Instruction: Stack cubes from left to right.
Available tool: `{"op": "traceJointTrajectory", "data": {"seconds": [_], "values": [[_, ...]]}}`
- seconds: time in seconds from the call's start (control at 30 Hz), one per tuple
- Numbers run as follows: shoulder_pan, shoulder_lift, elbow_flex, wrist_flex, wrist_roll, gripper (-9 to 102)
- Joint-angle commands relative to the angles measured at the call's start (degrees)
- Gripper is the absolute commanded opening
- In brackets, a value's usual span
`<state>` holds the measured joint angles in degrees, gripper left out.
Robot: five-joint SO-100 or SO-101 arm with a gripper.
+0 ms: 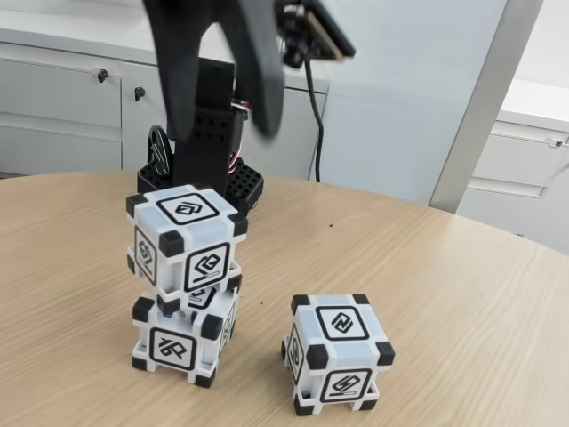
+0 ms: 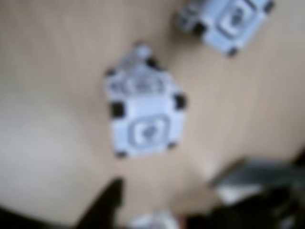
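Fixed view shows two cubes stacked toward the tabletop's left, the upper cube [image 1: 185,240] twisted on the lower cube [image 1: 184,336], and the third cube [image 1: 337,352] alone near the front edge. My gripper [image 1: 233,76] hangs above the stack, blurred; I cannot tell its spread. I judge these rigid, light, slick plastic, so I would pinch two opposite flat faces, between the black corner blocks.

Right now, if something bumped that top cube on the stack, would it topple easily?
Probably. The top cube sits twisted and a little off-centre on the bottom cube, so a sideways push might slide it off. It looks like rigid plastic; its flat faces should stop it rolling.
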<state>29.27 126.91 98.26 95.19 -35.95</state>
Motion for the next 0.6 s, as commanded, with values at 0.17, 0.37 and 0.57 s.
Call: {"op": "traceJointTrajectory", "data": {"seconds": [0.17, 0.37, 0.57], "values": [[-19.3, 5.3, -0.5, -0.6, 13.5, 37], [-32.2, 5.0, -0.4, -1.4, 34.4, 37], [-37.2, -2.0, -0.4, -4.8, 42.0, 38]]}}
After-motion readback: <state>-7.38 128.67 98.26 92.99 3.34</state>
